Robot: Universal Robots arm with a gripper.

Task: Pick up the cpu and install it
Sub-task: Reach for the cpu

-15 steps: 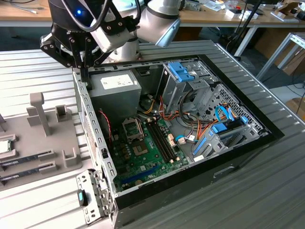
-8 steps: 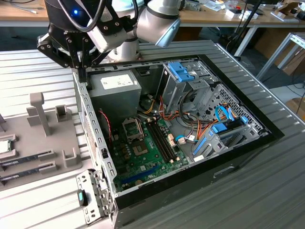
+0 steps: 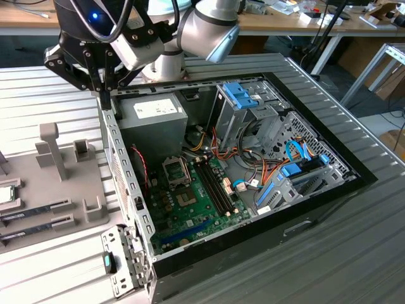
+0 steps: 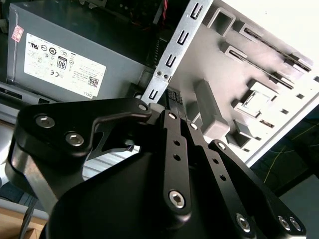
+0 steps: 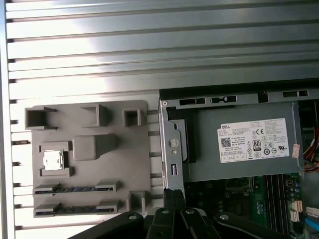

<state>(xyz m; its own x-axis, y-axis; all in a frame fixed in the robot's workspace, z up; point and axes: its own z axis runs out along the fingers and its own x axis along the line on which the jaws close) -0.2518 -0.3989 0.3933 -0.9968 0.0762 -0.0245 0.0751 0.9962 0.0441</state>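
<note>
— Nearest thing?
— Black gripper (image 4: 172, 98), fingers pressed together, nothing clamped between them. Poised over the metal side wall of the open computer case (image 3: 123, 171), just beside the power supply (image 3: 152, 114).

— And the cpu (image 5: 53, 160)?
— Lying flat in a square pocket of the grey tray (image 5: 124, 164), silvery top up, well apart from the gripper.

— Anything else in that tray?
— Two memory sticks (image 5: 75, 189), each on edge in its own long slot, near the cpu pocket. Tray set on the ribbed metal table (image 5: 149, 50), right beside the case; touching or not, cannot tell.

— Inside the case?
— Green motherboard (image 3: 196, 202) on the floor, carrying a socket (image 3: 176, 171) in a metal frame, with long black memory slots (image 3: 215, 187) next to it. Power supply in the corner nearest the gripper. Drive cage (image 3: 243, 95) with blue tabs toward the exterior view's right. Orange, yellow and blue cables (image 3: 253, 171) bundled between cage and board.
</note>
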